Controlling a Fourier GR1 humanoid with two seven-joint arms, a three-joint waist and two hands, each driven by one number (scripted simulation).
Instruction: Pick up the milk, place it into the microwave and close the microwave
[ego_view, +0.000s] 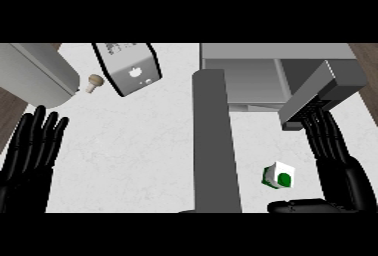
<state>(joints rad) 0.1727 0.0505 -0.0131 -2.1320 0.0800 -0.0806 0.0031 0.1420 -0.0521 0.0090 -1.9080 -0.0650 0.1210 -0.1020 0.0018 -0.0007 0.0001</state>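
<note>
The milk (279, 176), a small white carton with green marks, stands on the white counter at the lower right. My right hand (336, 167) is open just to its right, fingers straight and pointing away, thumb stretched out below the carton; the hand is not touching the carton. The grey microwave (255, 80) sits at the top right with its cavity showing. Its open door (215, 140) sticks out toward me as a long grey slab, left of the milk. My left hand (29, 155) rests open at the left edge, fingers up.
A tilted silver box with a white mark (133, 67) lies at the top centre. A small beige knob-like object (94, 82) sits beside a large grey rounded body (33, 72) at the top left. A grey block (325, 92) lies by the microwave's right side.
</note>
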